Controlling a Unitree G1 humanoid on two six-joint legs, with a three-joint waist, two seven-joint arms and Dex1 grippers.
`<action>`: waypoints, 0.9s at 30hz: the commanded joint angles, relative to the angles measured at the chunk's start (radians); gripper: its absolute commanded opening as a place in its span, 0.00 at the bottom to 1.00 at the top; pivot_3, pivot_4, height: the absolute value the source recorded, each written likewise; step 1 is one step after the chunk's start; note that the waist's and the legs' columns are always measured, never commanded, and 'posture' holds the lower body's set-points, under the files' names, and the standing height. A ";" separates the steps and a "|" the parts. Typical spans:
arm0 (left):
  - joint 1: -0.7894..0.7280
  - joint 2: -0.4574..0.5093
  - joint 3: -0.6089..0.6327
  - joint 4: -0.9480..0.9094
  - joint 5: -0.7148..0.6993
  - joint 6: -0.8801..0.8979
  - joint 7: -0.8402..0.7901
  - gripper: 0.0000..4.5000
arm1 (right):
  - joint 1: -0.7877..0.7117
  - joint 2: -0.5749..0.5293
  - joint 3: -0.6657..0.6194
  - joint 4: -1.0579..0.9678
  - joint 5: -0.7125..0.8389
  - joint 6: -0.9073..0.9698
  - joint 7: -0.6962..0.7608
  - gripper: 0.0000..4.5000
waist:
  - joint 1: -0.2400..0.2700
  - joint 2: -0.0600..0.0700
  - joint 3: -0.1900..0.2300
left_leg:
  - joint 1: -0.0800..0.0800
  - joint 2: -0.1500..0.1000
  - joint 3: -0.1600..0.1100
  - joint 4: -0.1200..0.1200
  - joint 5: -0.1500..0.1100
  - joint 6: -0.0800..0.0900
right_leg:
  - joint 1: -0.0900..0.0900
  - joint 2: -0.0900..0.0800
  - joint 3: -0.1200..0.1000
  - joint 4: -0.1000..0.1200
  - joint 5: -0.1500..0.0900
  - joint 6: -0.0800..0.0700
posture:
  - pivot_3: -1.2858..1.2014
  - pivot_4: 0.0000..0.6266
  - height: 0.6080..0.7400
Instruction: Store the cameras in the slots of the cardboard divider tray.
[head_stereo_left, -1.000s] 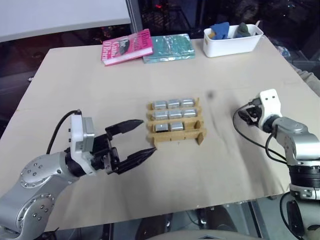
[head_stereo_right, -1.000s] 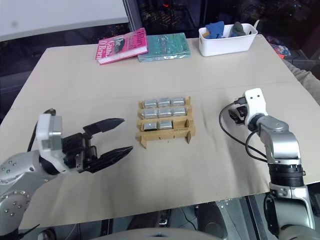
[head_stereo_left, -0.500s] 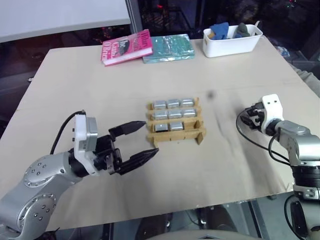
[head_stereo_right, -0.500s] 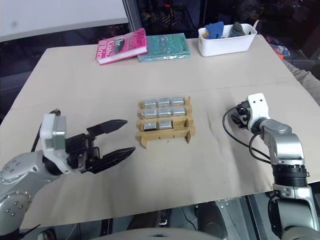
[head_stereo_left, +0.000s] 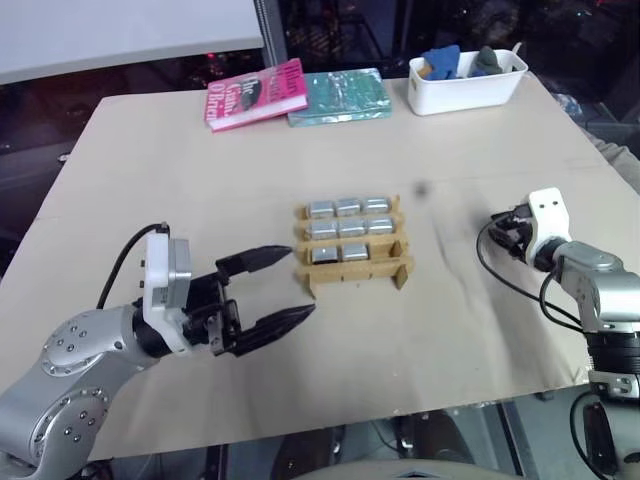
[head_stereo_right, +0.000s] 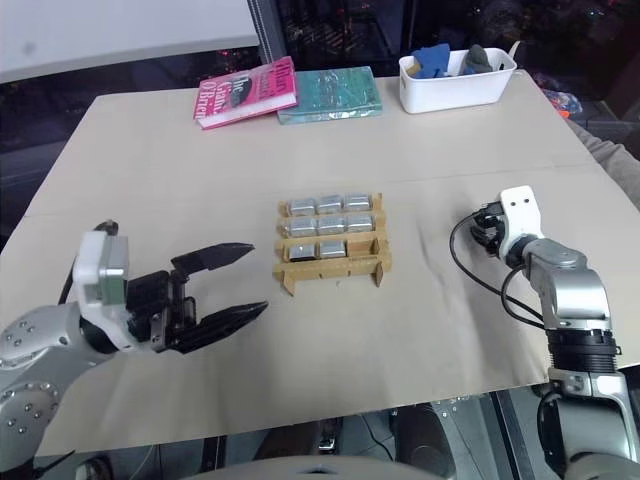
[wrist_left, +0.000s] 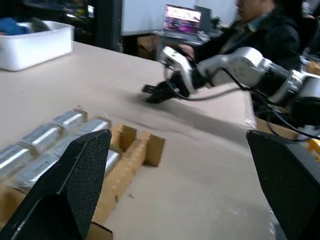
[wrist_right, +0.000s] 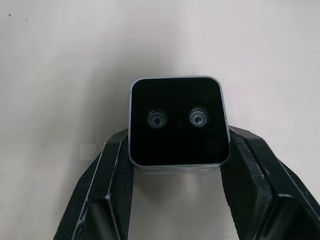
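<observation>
Over by the left edge of the pale wooden bench (head_stereo_left: 480, 330), the left claw (head_stereo_left: 278, 290) hangs just above the surface with its two black fingers spread wide and nothing between them, tips aimed toward the tray. Just past those tips, near the middle of the bench, stands the small tan-brown cardboard divider tray (head_stereo_left: 352, 272) on its notched end legs. Eight small silver-grey boxy cameras (head_stereo_left: 347, 207) sit in its slots: three across the far row, three across the middle row, two in the near row. The near row's slot at the right end is bare cardboard.

Along the far edge lie a pink book (head_stereo_left: 255, 93) and, just beside it, a teal packet (head_stereo_left: 337, 96); toward the far right corner sits a white plastic bin (head_stereo_left: 465, 83) with blue and grey items inside.

Well apart from the tray, close to the right edge, the right claw (wrist_right: 179, 167) is closed on a single silver-grey camera with a black square face (wrist_right: 179, 121), one finger pressed to each side, the face with two small round lenses turned toward the wrist, the bench surface right behind it.

In the left wrist view a person in a dark jacket (wrist_left: 272, 25) sits beyond the bench.
</observation>
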 joint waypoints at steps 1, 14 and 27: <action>-0.088 0.034 -0.005 -0.008 -0.219 0.130 0.234 1.00 | 0.005 -0.040 0.092 -0.255 -0.007 -0.220 0.142 0.42 | -0.002 0.000 0.000 | 0.000 0.000 0.000 0.000 0.000 0.000 | 0.000 0.000 0.000 0.000 0.000 0.000 | 0.52 0.24 1.00; -0.536 0.008 -0.305 0.238 -0.732 0.326 0.807 1.00 | -0.074 0.096 0.373 -0.491 -0.133 -0.409 0.195 0.42 | 0.001 -0.002 0.000 | 0.001 -0.002 -0.003 0.011 0.001 -0.002 | 0.002 0.001 -0.002 0.008 0.000 0.000 | 0.52 0.24 1.00; -0.609 -0.067 -0.352 0.308 -0.696 0.355 0.815 0.79 | -0.085 0.121 0.351 -0.590 -0.087 -0.338 0.208 0.42 | 0.002 -0.002 0.000 | 0.001 -0.001 -0.004 0.010 0.002 -0.004 | 0.001 0.002 -0.003 0.008 0.000 0.000 | 0.52 0.24 1.00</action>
